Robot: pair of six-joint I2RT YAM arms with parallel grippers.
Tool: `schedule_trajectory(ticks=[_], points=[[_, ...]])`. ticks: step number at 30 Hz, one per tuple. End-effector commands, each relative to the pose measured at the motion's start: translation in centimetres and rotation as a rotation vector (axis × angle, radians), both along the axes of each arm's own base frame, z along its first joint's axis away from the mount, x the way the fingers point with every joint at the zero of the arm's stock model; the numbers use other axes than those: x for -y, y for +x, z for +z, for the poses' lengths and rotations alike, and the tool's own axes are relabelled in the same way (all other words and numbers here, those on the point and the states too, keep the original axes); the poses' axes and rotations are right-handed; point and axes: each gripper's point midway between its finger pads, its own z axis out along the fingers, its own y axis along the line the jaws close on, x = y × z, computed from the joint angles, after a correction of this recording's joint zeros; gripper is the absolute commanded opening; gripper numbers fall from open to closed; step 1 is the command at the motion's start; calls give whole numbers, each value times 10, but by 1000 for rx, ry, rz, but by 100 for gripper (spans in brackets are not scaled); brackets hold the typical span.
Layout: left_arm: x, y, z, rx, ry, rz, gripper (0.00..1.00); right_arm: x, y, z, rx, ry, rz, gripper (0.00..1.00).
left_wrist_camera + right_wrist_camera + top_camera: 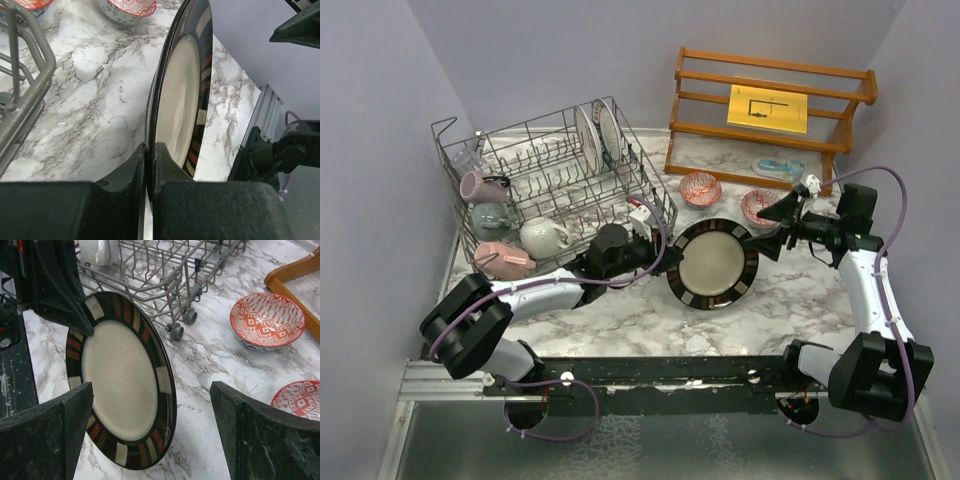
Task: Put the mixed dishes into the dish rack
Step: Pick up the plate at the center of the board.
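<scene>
Marble tabletop [800, 300]. Left gripper [150, 150] jaws clamped on rim of dark-rimmed beige plate [713, 263]. Plate stands tilted on edge just right of dish rack [545, 165]; lower rim possibly touching marble, unclear. Right gripper [775, 228] jaws wide apart, empty, beyond plate from rack. Red-patterned bowl [700, 188] near rack's right end.

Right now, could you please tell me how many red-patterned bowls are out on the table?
2. The first bowl sits just right of the dish rack; the second bowl lies right of it, partly behind the open right gripper. No others show.
</scene>
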Motion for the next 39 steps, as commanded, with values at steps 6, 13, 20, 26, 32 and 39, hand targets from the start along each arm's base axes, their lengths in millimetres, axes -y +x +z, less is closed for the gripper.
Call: schedule_trajectory(ticks=[6, 13, 20, 26, 32, 39], points=[[-5, -2, 82, 262, -136, -114, 0, -12, -15, -24, -49, 81, 92, 96], [3, 6, 102, 331, -141, -138, 0, -19, -15, -39, -126, 85, 90, 92], [10, 14, 122, 382, -155, -152, 0, -21, -11, -49, -208, 100, 99, 77], [12, 24, 129, 408, -145, -140, 0, -28, -21, -32, -179, 153, 165, 49], [12, 34, 135, 419, -146, -129, 0, -31, -25, -18, -176, 191, 199, 7], [7, 42, 134, 384, -171, -66, 0, -31, -23, -4, -184, 201, 193, 1]])
